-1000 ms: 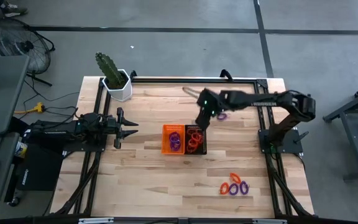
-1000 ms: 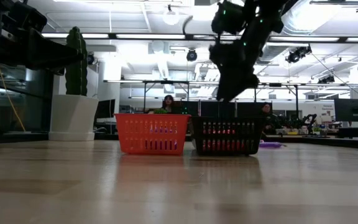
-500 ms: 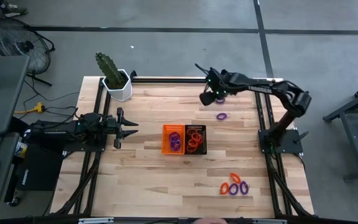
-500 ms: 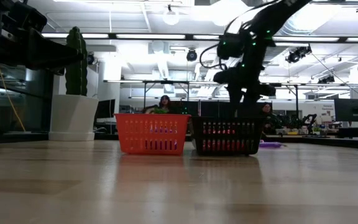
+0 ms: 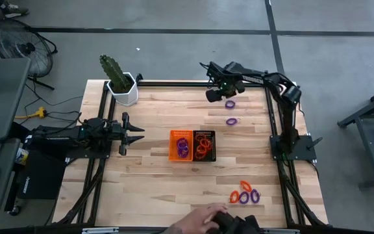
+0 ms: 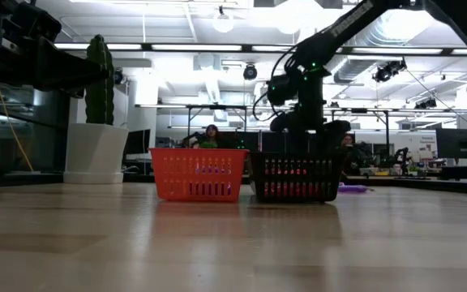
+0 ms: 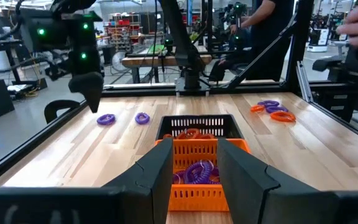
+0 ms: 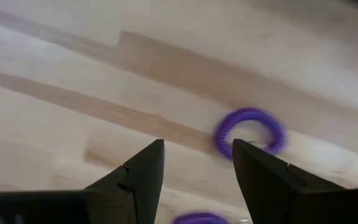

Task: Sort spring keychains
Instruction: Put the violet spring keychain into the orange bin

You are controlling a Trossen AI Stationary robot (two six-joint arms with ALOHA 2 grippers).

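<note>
With purple coils already in the small orange plastic bin (image 5: 180,145) and orange ones in the black bin (image 5: 204,145), still to sort: two purple coiled keychains (image 5: 230,112) at one o'clock under the open, empty right gripper (image 8: 194,165), a mixed cluster (image 5: 245,194) at five o'clock; left gripper (image 7: 194,163) open, idle at nine.

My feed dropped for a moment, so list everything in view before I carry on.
Purple keychains: two, loose, far right of table.
Keychain cluster: two orange, two purple, near right.
Orange bin: one, table centre, holds purple keychains.
Black bin: one, touching it, holds orange keychains.
Cactus: green, white pot, far left corner.
Fan: one, floor.
Person's hand: near edge.
Left gripper: open, left of bins.
Right gripper: open, beside purple keychains.
</note>
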